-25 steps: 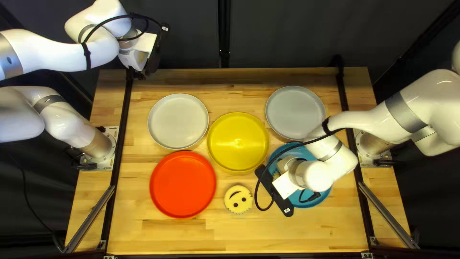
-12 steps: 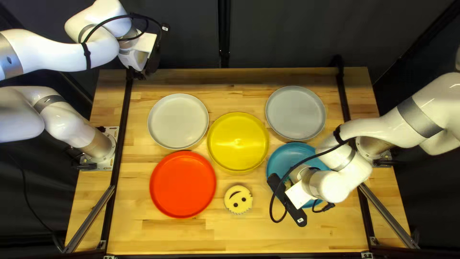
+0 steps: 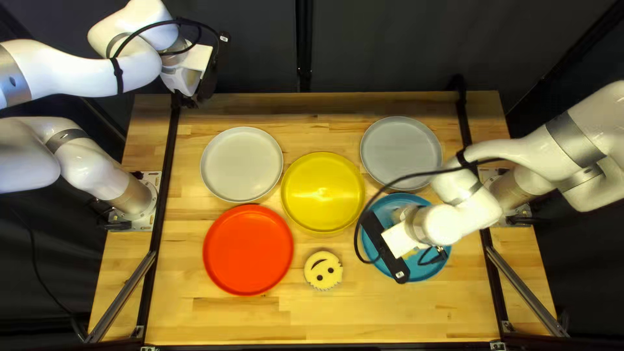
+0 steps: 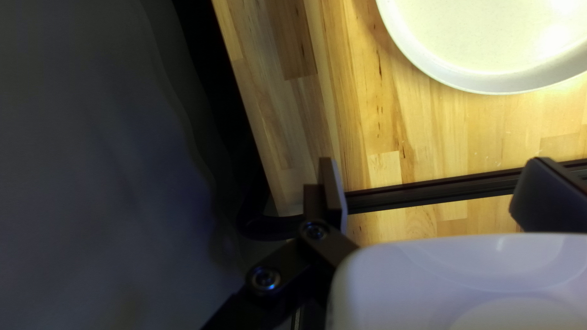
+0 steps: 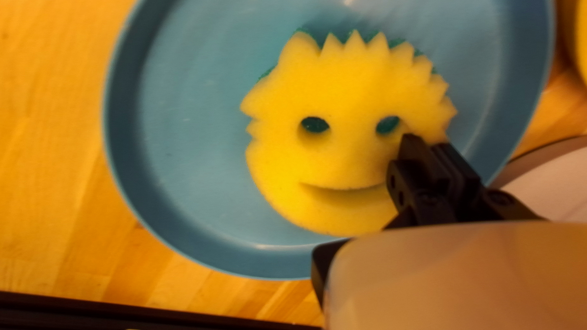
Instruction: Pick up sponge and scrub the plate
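Right tool [image 3: 402,240]: nearly closed, pinching sponge [image 5: 330,153]
Blue plate [image 5: 171,153]: beneath right tool
Left tool [image 3: 186,101]: wide open, holding nothing

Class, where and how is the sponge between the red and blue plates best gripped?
That sponge lies flat, apart from the red plate and blue plate, so probably come straight down and pinch the sides facing them; its jagged edge faces the near edge of the table.

Yellow sponge [image 5: 348,91] with green eyes [image 5: 315,125], blue plate [image 5: 183,159], red plate [image 3: 248,250], yellow plate [image 3: 323,193], streaked tan tabletop [image 3: 227,318]
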